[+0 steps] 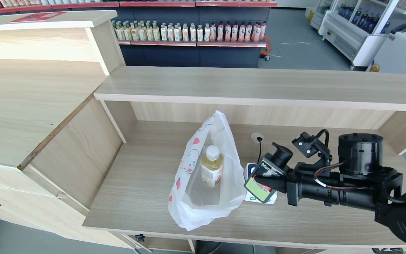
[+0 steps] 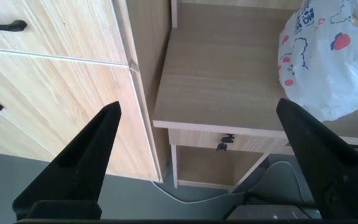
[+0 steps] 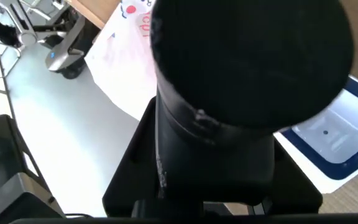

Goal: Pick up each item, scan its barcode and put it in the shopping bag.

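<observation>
Where the pale wood-grain bench (image 1: 143, 197) ends at its front-left corner, the left gripper (image 2: 197, 109) hangs off the edge. Its two black fingers (image 2: 86, 162) are spread wide with nothing between them, just beside the drawer fronts.

On the bench near its front edge stands a translucent white plastic shopping bag (image 1: 189, 208) printed with red hearts and cartoon figures, its mouth open upward. Inside it a clear bottle of pale yellow drink (image 1: 211, 169) with a white cap stands upright.

Just right of the bag, the right gripper (image 1: 277, 181) pinches a black cylindrical container with a green-and-red label (image 1: 261, 183). It is tilted, label facing up, above a white and blue flat scanner (image 3: 334, 137) lying on the bench.

Behind that, a black cable runs into a round grey grommet (image 1: 257, 137). Farther off, a store shelf (image 1: 196, 43) carries a row of drink bottles.
</observation>
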Controlling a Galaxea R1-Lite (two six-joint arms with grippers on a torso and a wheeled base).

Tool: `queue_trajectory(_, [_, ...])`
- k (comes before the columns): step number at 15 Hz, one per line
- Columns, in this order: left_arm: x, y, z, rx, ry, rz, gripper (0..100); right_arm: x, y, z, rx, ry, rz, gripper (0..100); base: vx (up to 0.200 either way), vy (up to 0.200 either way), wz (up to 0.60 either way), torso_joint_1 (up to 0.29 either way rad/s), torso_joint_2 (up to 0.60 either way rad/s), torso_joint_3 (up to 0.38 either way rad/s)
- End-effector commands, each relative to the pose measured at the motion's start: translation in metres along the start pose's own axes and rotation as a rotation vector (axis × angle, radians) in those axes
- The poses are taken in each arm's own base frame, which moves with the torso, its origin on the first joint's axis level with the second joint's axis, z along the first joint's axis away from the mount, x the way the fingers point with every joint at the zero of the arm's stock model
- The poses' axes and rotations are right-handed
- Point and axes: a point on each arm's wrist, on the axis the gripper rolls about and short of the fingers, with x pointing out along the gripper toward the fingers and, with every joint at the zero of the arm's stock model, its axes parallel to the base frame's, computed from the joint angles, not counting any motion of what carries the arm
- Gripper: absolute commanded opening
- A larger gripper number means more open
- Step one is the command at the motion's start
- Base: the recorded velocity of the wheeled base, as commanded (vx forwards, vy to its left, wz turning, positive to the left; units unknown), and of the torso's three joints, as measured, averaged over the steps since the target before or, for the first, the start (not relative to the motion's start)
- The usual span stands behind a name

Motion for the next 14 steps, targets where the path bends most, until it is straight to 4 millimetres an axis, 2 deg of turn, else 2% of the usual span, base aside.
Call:
queue_trajectory(1, [0.0, 0.0, 0.0, 0.0, 0.0, -0.001, 100, 0.021, -0.002, -0.022, -0.046, 0.072, 0.032, 0, 0.0, 0.0, 0.0, 0.0, 0.0, 0.0])
queue_trajectory(4, [0.0, 0.0, 0.0, 0.0, 0.0, -0.001, 100, 0.05, -0.003, -0.031, -0.086, 0.051, 0.084, 0, 0.0, 0.0, 0.0, 0.0, 0.0, 0.0])
queue_trajectory(7, [0.0, 0.0, 0.0, 0.0, 0.0, -0.001, 100, 0.067, -0.01, -0.038, -0.113, -0.015, 0.213, 0, 0.0, 0.0, 0.0, 0.0, 0.0, 0.0])
queue_trajectory(11, [0.0, 0.0, 0.0, 0.0, 0.0, -0.001, 100, 0.072, -0.022, -0.047, -0.111, -0.026, 0.193, 0, 0.0, 0.0, 0.0, 0.0, 0.0, 0.0])
queue_trajectory(14, [0.0, 0.0, 0.0, -0.002, 0.0, -0.001, 100, 0.083, -0.028, -0.051, -0.129, -0.051, 0.198, 0, 0.0, 0.0, 0.0, 0.0, 0.0, 0.0])
